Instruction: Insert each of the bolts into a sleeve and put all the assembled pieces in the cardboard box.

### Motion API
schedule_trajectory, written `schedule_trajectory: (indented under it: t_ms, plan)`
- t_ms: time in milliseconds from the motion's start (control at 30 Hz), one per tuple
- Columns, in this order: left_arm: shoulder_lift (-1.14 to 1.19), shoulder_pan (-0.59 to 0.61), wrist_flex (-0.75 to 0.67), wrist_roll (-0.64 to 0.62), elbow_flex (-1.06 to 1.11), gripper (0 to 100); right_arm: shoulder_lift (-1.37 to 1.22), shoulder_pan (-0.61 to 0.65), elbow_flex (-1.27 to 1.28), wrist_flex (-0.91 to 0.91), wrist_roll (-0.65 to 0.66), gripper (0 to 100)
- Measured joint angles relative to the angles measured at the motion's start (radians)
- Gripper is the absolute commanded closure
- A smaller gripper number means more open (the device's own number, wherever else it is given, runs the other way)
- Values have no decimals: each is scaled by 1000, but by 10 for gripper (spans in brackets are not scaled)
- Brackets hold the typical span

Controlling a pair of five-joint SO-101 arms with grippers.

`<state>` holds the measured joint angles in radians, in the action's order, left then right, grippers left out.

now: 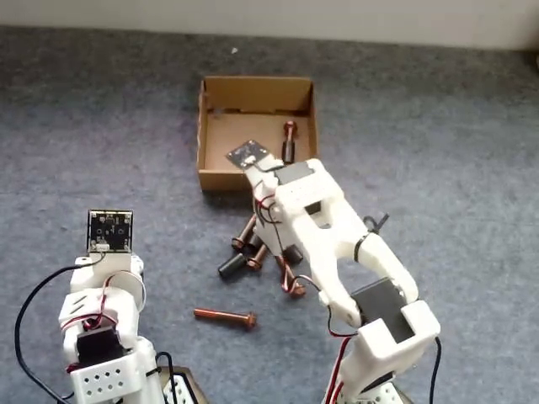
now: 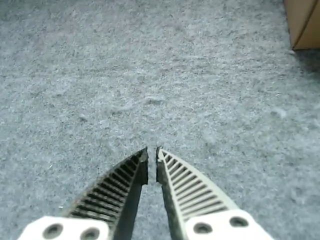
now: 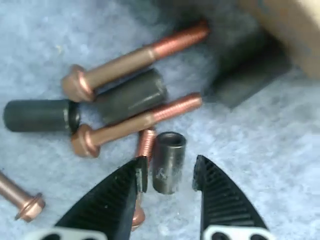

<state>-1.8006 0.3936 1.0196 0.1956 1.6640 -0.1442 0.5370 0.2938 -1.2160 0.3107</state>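
A white left arm (image 1: 101,328) and a white right arm (image 1: 337,236) rise from the near edge of a grey felt-covered worktop (image 1: 438,126). The left pincer (image 2: 152,162) hangs low over bare felt, its ribbed fingers pressed together and holding nothing. Near the arms, a single copper-coloured bolt (image 1: 226,316) lies on its own. Just beyond it is a loose heap of copper bolts (image 1: 246,231) and dark cylindrical sleeves (image 1: 232,266). The right pincer (image 3: 170,167) is down at this heap, its black fingers spread to either side of a short dark metal sleeve (image 3: 169,150); whether they touch it cannot be told. Farthest away sits an open brown cardboard box (image 1: 210,126), holding one bolt already seated in a sleeve (image 1: 289,143).
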Motion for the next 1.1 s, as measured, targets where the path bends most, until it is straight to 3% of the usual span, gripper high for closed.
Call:
schedule_trajectory:
  t_ms: [333,433,667,867,1100]
  plan:
    - [0,0,0,0,0,947,5,-25,170,190,-2,878]
    - [0,0,0,0,0,947,6,-26,183,201,-2,992]
    - [0,0,0,0,0,947,28,-34,201,152,-6,993]
    - [0,0,0,0,6,947,285,-37,219,32,-5,993]
    - [0,-2,0,0,-52,947,597,-164,371,5,-37,993]
